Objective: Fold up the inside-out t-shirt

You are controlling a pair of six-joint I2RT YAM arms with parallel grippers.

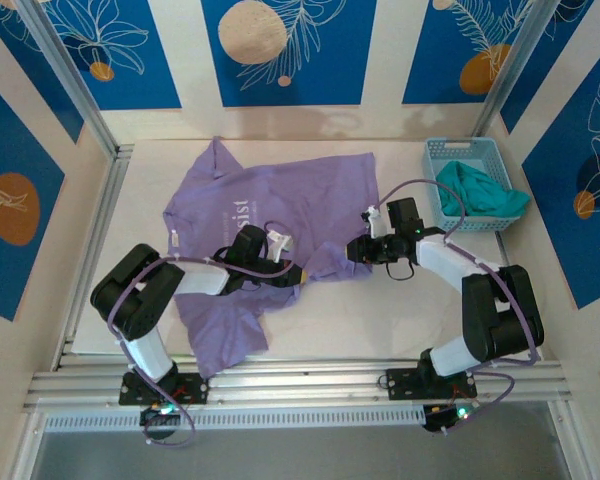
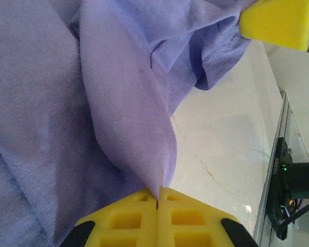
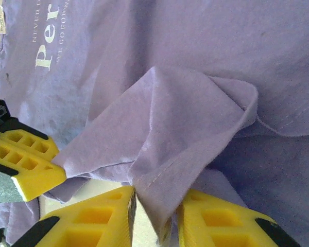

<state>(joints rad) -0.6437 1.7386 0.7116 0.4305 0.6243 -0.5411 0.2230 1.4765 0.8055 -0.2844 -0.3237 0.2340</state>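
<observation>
The inside-out t-shirt (image 1: pixel 270 200), lavender with faint white lettering, lies rumpled on the white table, its lower part bunched between the two arms. My left gripper (image 1: pixel 298 272) is shut on a pinched fold of the t-shirt (image 2: pixel 129 103), the cloth running straight into the closed yellow fingertips (image 2: pixel 158 191). My right gripper (image 1: pixel 355 250) is just to its right. In the right wrist view its jaws (image 3: pixel 157 198) stand apart, and a stitched hem of the t-shirt (image 3: pixel 195 134) hangs loosely between them. The left gripper's yellow finger (image 3: pixel 26 164) shows beside it.
A light blue basket (image 1: pixel 432 160) holding a teal-green garment (image 1: pixel 480 190) stands at the back right. Bare white table (image 1: pixel 380 310) lies in front of the shirt. A metal rail (image 1: pixel 300 380) runs along the near edge.
</observation>
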